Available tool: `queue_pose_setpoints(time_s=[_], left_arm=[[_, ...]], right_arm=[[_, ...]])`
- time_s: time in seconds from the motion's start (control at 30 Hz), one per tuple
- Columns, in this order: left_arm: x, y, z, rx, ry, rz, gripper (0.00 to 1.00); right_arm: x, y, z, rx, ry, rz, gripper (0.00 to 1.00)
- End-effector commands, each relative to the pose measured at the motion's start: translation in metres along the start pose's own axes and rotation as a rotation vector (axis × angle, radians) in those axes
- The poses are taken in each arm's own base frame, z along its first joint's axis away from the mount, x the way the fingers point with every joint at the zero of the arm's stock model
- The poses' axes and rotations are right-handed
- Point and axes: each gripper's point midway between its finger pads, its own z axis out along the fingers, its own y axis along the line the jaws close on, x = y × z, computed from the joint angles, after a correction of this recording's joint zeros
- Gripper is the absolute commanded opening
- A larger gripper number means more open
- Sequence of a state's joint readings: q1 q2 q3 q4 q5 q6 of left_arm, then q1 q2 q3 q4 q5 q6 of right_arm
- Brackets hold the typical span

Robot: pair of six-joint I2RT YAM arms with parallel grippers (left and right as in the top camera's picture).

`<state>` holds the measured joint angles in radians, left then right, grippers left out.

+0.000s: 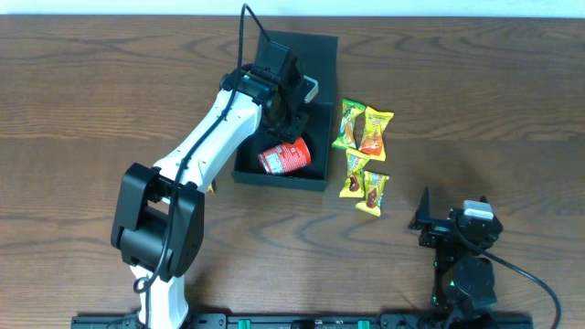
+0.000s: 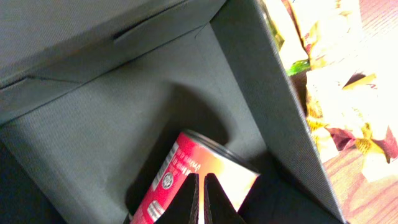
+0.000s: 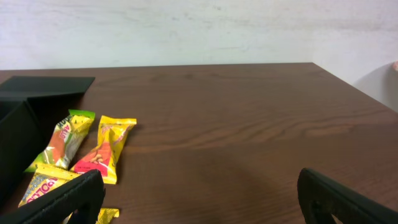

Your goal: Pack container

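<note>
Dark brown wood grain covers the table [image 1: 494, 100], matte under even light, with a black mounting rail [image 1: 274, 321] along the edge nearest me. Just beyond that rail on my right side, the right gripper [image 3: 199, 208] sits well above the wood. Its two black fingers [image 3: 62, 200] are spread wide with nothing between them, and it is well apart from everything else.

A little farther out, four snack packets [image 1: 363, 155] lie flat in a loose cluster, yellow, green and orange. They are just beside the right wall of the container [image 1: 279, 178]. The container is a dark square box standing a bit left of the table's middle. A red can [image 1: 284, 157] lies on its side in the container's near part.

The left arm reaches over the box, and the left gripper [image 2: 200, 179] points down inside it. In the left wrist view its fingers are pressed almost together, with only a thin slit between them. They hover just above the can and are not pinching it. Beyond the can I see the grey fabric floor and walls.

At the far side, the lid [image 3: 46, 84] stands open. Past the table's far edge stands a pale, slightly mottled wall [image 3: 186, 31].
</note>
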<state>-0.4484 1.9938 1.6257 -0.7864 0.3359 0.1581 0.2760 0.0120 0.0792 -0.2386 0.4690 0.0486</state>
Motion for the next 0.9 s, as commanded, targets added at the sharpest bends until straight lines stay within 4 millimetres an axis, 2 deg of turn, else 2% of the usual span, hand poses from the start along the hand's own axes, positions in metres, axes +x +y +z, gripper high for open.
queue_pose_setpoints(time_s=[0.0, 0.1, 0.23, 0.33, 0.43, 0.57, 0.7, 0.77, 0.83, 0.87], left_arm=[[-0.019, 0.003, -0.019, -0.019, -0.056, 0.029, 0.06], [-0.034, 0.014, -0.040, -0.114, -0.101, 0.039, 0.06], [-0.051, 0.046, -0.075, -0.321, -0.159, 0.028, 0.06], [-0.054, 0.062, -0.093, -0.356, -0.199, 0.000, 0.06], [-0.050, 0.090, -0.112, -0.363, -0.230, -0.075, 0.06], [-0.043, 0.114, -0.124, -0.281, -0.262, -0.179, 0.06], [-0.024, 0.149, -0.136, -0.265, -0.266, -0.334, 0.06], [-0.014, 0.159, -0.140, -0.267, -0.253, -0.372, 0.06], [-0.006, 0.166, -0.142, -0.278, -0.236, -0.395, 0.06], [-0.002, 0.169, -0.143, -0.279, -0.228, -0.407, 0.06]], right_arm=[[0.001, -0.003, 0.000, 0.016, 0.003, 0.002, 0.99], [0.000, -0.003, 0.000, 0.016, 0.002, 0.002, 0.99], [0.000, -0.003, 0.000, 0.016, 0.002, 0.002, 0.99], [0.001, -0.003, 0.000, 0.016, 0.003, 0.002, 0.99], [0.000, -0.003, 0.000, 0.016, 0.002, 0.002, 0.99], [0.000, -0.003, 0.000, 0.016, 0.002, 0.002, 0.99], [0.000, -0.002, 0.000, 0.012, -0.001, 0.005, 0.99], [-0.001, 0.004, 0.000, -0.025, -0.003, 0.012, 0.99], [-0.007, 0.020, -0.002, -0.120, -0.017, 0.138, 0.99], [-0.020, 0.029, -0.004, -0.181, -0.058, 0.243, 0.99]])
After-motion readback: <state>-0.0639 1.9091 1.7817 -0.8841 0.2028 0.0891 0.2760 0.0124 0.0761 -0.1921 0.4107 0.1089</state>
